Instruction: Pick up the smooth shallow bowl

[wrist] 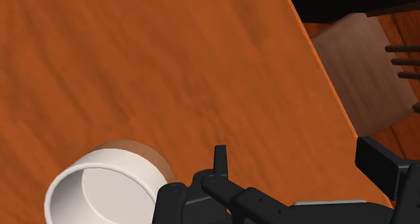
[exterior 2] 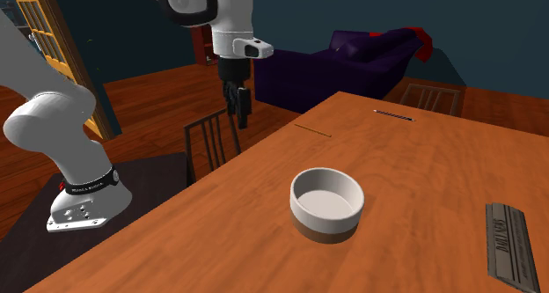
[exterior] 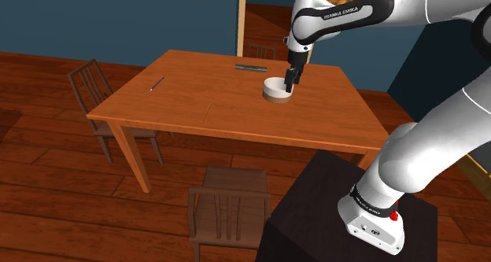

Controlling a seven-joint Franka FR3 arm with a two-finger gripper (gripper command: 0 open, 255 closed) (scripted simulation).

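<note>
A rectangular orange-brown wooden table [exterior: 197,107] is standing on a reddish plank floor [exterior: 47,197]. A thin dark pen [exterior: 156,84] is lying near the table's end at the shoulder view's left, and a flat dark grey bar [exterior: 252,67] is lying by the far edge. Dark brown slatted chairs are standing around the table: a left-end chair [exterior: 85,67], a near-side chair [exterior: 236,178] and a far-side chair [exterior: 262,47]. A dark purple sofa [exterior 2: 352,71] is sitting beyond the table in the second exterior view.

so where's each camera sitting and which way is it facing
Shoulder view: beside and behind the stand, looking down over the table; stand and arm show.
Second exterior view: low across the table, facing the arm, bowl nearest; arm and gripper show.
Wrist view: at the arm's end, looking down past the gripper at table and bowl.
All three share the bowl and table.
</note>
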